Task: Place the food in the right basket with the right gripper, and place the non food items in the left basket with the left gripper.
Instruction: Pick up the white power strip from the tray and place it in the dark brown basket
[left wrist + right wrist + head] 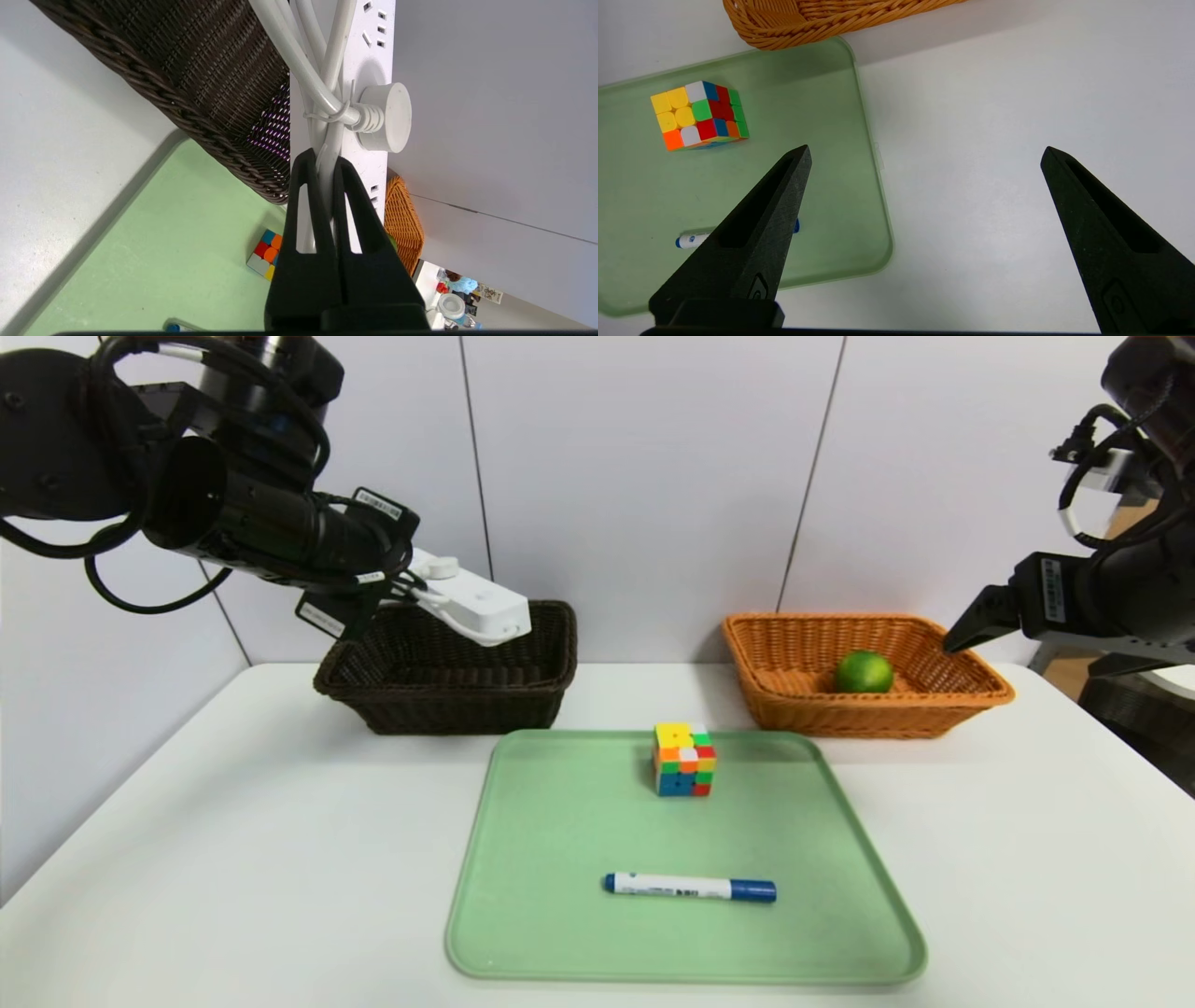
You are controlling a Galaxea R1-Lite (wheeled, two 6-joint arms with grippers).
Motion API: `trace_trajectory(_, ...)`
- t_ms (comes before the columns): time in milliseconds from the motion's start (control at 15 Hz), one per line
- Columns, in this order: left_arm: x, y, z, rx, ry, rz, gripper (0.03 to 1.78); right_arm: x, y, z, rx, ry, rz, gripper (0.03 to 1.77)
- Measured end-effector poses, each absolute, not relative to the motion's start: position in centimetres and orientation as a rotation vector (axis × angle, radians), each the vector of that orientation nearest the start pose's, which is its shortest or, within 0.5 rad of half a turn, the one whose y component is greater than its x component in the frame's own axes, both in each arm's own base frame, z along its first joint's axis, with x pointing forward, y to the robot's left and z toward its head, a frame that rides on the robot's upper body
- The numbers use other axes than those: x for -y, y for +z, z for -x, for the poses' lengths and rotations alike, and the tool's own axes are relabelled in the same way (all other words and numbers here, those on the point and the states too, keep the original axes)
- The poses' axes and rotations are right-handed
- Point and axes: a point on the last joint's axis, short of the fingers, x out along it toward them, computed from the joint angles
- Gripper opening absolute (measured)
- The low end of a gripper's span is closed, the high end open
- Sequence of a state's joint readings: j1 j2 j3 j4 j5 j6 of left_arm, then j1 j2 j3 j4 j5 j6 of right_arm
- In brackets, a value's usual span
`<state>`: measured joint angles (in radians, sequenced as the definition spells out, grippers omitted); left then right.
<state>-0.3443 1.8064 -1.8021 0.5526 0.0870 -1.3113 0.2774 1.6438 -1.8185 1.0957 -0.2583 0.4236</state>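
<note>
Hanging from the left gripper (pixel 322 161), pinched by its cord, the power strip (pixel 471 600) points rightward above the dark basket (pixel 448 695); right gripper (pixel 924 156), fingers apart, idles far right.

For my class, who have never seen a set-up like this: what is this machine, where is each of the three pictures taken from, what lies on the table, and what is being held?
It is a two-armed robot. One picture looks down from its head; the others come from cameras on each wrist. The left gripper, shut, holds a white power strip by its cord over the dark basket. The right gripper hangs open and empty beside the orange basket, which holds a lime. On the white table lies a green tray with a puzzle cube and a marker.
</note>
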Motion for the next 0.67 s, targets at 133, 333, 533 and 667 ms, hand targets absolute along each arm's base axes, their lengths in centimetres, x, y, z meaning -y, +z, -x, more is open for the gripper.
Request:
trace_trajectory(133,10.6,31.1,-32.3,-0.645,0.176,1.176,0.05,-6.1,32.2,-23.4,-0.874,-0.171,-0.151,1.7)
trace_trajectory(333,10.2,30.6,-33.6,-0.681,0.196,1.208,0.05,-6.0,32.2,-23.4,-0.874,-0.17,-0.15,1.7)
trace_trajectory(533,9.8,29.7,-34.8,-0.698,0.223,1.231,0.05,-6.0,32.2,-23.3,-0.875,-0.171,-0.149,1.7)
trace_trajectory(667,9.9,29.2,-35.3,-0.707,0.231,1.231,0.05,-6.1,32.2,-23.4,-0.876,-0.17,-0.148,1.7)
